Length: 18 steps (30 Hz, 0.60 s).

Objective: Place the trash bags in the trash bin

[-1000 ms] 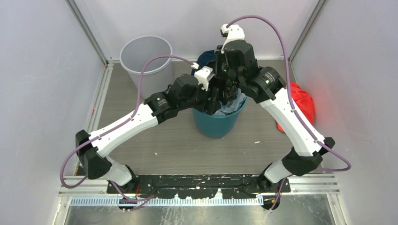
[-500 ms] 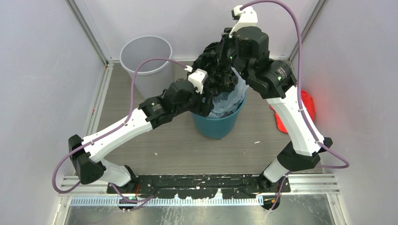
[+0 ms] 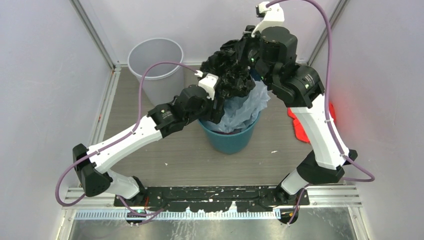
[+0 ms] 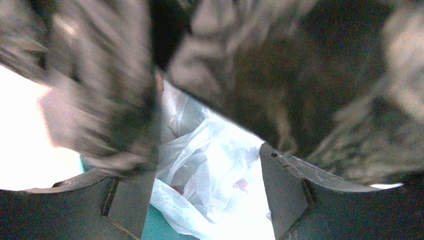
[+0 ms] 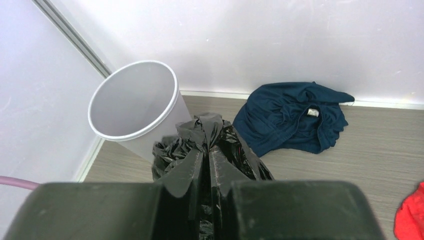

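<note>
The black trash bag (image 3: pixel 231 72) has come up higher, out of the green bin (image 3: pixel 230 139); now it hangs in the air above it; the right gripper (image 5: pixel 206 156) is pinched tight on its top; the left gripper (image 4: pixel 207 197) waits below, jaws wide apart; the pale blue bag (image 3: pixel 242 107) got tugged up too; next, I think, it goes to the grey bin (image 3: pixel 159 82) on the left.

**One overhead view, two wrist views**

The top camera looks down from above and behind the arm bases (image 3: pixel 130 187) over the whole table (image 3: pixel 190 160). The left wrist camera sits very close to the black bag (image 4: pixel 300 90), facing the pale blue bag (image 4: pixel 210 175). The right wrist camera faces the grey bin (image 5: pixel 132 100) and back wall (image 5: pixel 250 40). All share the black bag.
</note>
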Available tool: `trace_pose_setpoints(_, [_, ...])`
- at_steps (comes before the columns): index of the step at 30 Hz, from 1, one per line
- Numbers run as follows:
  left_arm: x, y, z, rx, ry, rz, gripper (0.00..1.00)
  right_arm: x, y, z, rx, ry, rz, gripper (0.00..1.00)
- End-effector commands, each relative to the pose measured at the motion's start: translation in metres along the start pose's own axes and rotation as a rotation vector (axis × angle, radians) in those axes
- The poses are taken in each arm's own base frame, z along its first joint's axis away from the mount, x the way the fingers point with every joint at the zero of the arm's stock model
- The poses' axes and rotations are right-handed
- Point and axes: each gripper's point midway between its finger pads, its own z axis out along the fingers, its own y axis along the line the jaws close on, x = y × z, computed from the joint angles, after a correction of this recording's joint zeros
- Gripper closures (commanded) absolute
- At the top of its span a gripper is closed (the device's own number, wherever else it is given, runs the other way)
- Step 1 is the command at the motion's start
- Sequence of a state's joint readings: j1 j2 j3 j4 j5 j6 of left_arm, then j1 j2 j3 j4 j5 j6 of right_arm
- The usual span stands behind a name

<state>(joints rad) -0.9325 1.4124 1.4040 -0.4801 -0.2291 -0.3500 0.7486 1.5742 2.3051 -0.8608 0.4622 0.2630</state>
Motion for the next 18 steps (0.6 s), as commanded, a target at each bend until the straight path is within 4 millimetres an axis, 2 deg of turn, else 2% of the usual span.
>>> trace_pose_setpoints(1, [-0.011, 0.008, -0.016, -0.034, -0.031, -0.004, 0.24, -0.063, -0.007, -0.046, -0.047, -0.183, 0.076, 0.86])
trace_pose_setpoints(5, [-0.015, 0.009, -0.017, -0.042, -0.033, -0.001, 0.24, -0.078, -0.019, -0.063, -0.030, -0.247, 0.096, 0.86])
trace_pose_setpoints(12, [-0.034, 0.003, -0.027, -0.024, -0.061, -0.003, 0.23, -0.096, -0.047, -0.094, 0.049, -0.312, 0.087, 0.86])
trace_pose_setpoints(15, [-0.042, 0.003, -0.031, -0.021, -0.067, 0.001, 0.22, -0.098, -0.065, -0.108, 0.108, -0.323, 0.077, 0.86])
trace_pose_setpoints(18, [-0.050, 0.000, -0.038, -0.007, -0.077, 0.003, 0.22, -0.090, -0.086, -0.119, 0.189, -0.317, 0.058, 0.86])
